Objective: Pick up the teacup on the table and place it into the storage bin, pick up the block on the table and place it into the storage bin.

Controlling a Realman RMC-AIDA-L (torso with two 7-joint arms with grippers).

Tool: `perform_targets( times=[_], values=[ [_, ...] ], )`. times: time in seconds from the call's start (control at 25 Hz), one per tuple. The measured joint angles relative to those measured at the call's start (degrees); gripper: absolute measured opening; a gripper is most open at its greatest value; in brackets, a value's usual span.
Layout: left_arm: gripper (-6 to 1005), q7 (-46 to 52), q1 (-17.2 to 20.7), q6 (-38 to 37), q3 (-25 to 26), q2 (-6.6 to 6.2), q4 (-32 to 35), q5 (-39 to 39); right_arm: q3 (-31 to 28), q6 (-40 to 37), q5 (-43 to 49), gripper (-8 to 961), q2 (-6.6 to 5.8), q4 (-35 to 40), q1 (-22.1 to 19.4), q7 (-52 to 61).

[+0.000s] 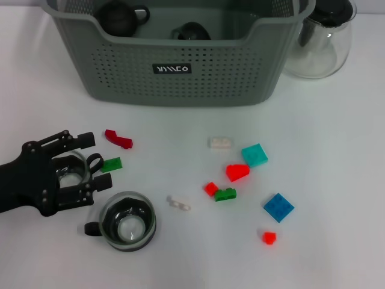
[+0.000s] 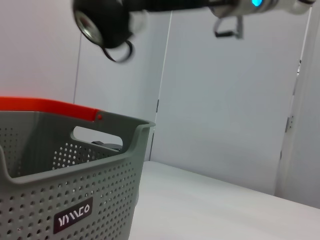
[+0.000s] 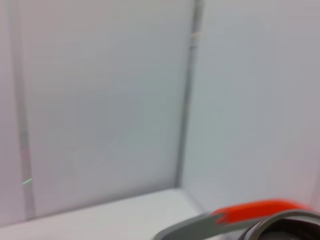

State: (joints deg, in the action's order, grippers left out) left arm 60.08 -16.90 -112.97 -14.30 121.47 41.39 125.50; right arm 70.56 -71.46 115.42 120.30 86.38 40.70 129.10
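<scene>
1. Storage bin (image 1: 180,72): grey-green, perforated, far side of the table, looks like two dark cups inside.
2. Glass teacup (image 1: 127,221) upright, near edge.
3. Colored blocks (image 1: 254,155) scattered mid-table.

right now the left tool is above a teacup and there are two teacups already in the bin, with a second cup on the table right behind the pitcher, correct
Not quite. In the head view the second cup sits near the front table edge beside the left tool, far from the pitcher. The rest holds: that tool is above a teacup, and two teacups lie in the bin.
</scene>
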Motion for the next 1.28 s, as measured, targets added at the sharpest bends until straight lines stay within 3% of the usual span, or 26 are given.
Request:
perform_targets(
  times=[0.16,0.24,0.28,0.32,0.44,0.48,0.6,0.88,1.28],
  values=[
    [843,0.2,-0.22,0.01,0.21,0.02,0.0,-0.09,1.81,7.56,10.83,53,0.11,-2.95,5.04,9.42],
    [843,0.22,-0.27,0.02,0.31,0.06,0.0,-0.11,2.95,10.93,17.28,53,0.07,-7.34,8.65,14.8],
    [843,0.22,-0.3,0.02,0.33,0.07,0.0,-0.11,3.27,13.26,22.64,53,0.01,-13.09,12.73,18.85],
    [843,0.23,-0.34,0.03,0.35,0.1,0.0,-0.11,3.27,13.26,22.64,53,0.01,-13.09,12.73,18.85],
    [843,0.24,-0.49,0.05,0.33,0.14,-0.33,-0.11,2.79,16.47,30.22,54,-0.05,-25.56,19.88,22.73],
    [843,0.24,-0.57,0.11,0.33,0.14,-0.5,-0.12,1.86,19.42,34.58,54,-0.16,-35.54,24.6,24.03],
    [843,0.26,-0.79,0.27,0.33,0.1,-0.79,-0.11,0.18,23.39,39.02,54,-0.26,-47.38,29.94,24.41],
    [842,0.29,-1.01,0.43,0.31,0.08,-1.34,-0.09,0.58,24.6,42.18,53,-0.12,-55.31,32.75,24.29],
    [842,0.39,-1.06,0.43,0.14,0.12,-1.41,-0.08,0.59,22.29,42.71,54,-0.25,-56.79,32.06,24.14]
  ],
)
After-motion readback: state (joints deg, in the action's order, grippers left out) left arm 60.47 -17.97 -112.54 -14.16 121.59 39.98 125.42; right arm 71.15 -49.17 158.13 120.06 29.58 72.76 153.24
